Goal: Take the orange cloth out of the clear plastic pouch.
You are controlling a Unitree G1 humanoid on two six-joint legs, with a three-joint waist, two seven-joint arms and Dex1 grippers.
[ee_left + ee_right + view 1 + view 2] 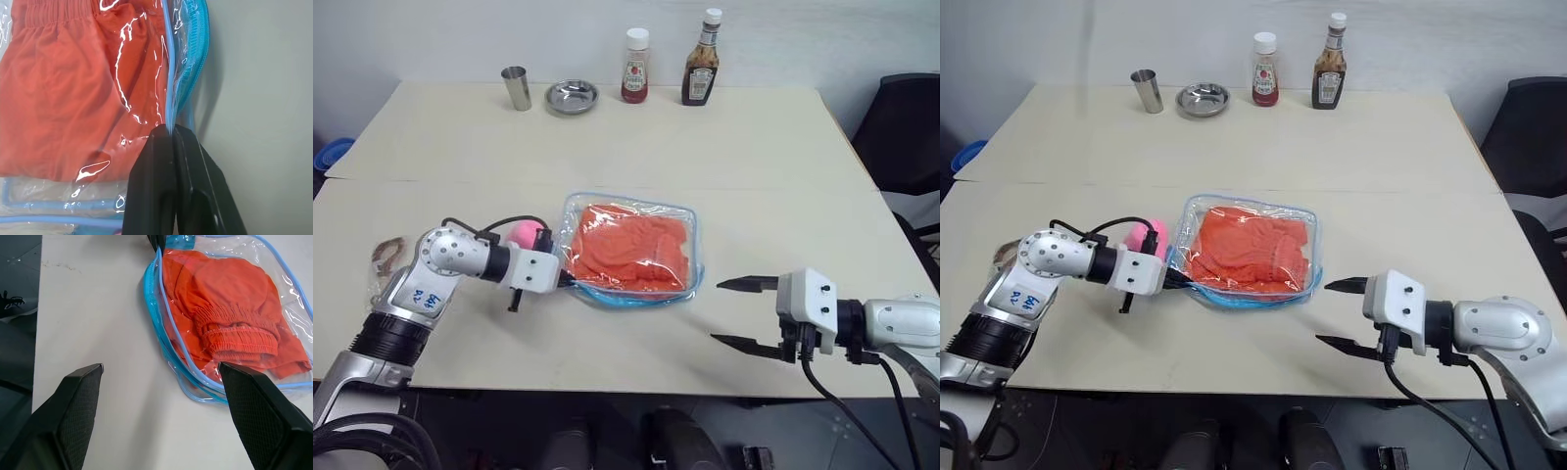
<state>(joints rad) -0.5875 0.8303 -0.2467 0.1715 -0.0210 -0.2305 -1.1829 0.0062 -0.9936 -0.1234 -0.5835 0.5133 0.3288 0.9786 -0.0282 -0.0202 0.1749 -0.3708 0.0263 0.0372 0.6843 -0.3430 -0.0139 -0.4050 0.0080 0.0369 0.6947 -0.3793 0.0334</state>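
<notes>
Item: our left gripper (570, 281) pinches the clear plastic pouch (690, 223) by its blue-edged left rim, bright orange cloth (628, 250) inside; our spread right gripper (739, 313) waits nearby, right of it.

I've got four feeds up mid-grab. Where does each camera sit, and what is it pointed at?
Left and right eye views: on the head, looking down at the clear plastic pouch holding the orange cloth; both arms show.
Left wrist view: along the left hand, shut on the pouch's blue edge.
Right wrist view: along the open right hand, toward the pouch.
Shared: pouch and cloth appear in every view.
</notes>
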